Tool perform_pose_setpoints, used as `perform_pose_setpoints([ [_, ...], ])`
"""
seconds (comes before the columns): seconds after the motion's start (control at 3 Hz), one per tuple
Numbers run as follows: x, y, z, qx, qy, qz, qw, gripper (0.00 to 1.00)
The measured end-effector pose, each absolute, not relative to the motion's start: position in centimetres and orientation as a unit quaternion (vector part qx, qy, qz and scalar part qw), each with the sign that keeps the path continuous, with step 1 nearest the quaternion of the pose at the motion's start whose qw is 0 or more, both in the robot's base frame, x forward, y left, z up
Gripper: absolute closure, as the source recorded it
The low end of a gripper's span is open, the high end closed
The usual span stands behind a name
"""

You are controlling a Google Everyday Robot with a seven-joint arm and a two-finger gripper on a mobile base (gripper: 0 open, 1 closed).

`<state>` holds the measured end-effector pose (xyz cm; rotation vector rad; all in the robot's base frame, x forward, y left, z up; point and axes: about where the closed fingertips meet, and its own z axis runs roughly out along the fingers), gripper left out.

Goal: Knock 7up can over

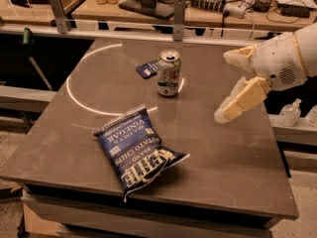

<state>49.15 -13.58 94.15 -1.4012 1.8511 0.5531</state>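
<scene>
Reaching in from the right, the cream two-finger hand (222,87) hovers wide open and empty, well apart from the upright white-and-green aluminium 7up can (169,74) on the dark grey surface (237,167); cluttered wooden bench (218,18) behind.

The white arm (292,56) reaches in from the right edge of the view, with its wrist tilted down and to the left. The end effector (224,87) hangs above the right side of the tabletop (237,172) and touches nothing. Its two tan fingers (245,95) are spread wide apart, and the lower one points down-left.
</scene>
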Motion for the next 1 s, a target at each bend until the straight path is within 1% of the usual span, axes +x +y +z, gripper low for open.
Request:
perform_pose_setpoints([
  [0.33, 53.1, -12.0, 93.0, -0.538, 0.701, 0.235, 0.405, 0.00],
  [1.0, 60.6, -11.4, 87.3, -0.513, 0.686, 0.277, 0.434, 0.00],
])
